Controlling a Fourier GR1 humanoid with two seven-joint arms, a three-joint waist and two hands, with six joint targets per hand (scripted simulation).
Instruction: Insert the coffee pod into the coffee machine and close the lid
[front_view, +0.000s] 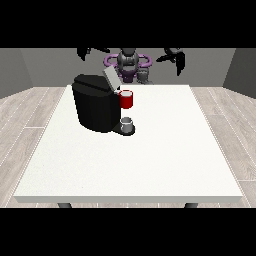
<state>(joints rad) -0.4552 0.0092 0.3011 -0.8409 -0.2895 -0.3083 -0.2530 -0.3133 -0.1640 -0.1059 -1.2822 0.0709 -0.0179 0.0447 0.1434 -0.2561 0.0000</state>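
Observation:
The black coffee machine (95, 107) stands on the left half of the white table (165, 150), its grey lid (111, 78) tilted up and open. A red thing at the machine (126, 99) sits under the lid on its right side. Below it a small grey thing (128, 123) rests on the machine's base; I cannot tell it for the pod. Another grey thing (144, 75) shows at the table's far edge, near the robot's body. The hand at the view's left (91, 51) and the hand at the view's right (175, 56) hang high above the far edge, fingers relaxed, holding nothing.
The robot's torso (128, 62) is behind the table's far edge. Wooden floor surrounds the table on all sides. The bare tabletop stretches from the machine to the right and front edges.

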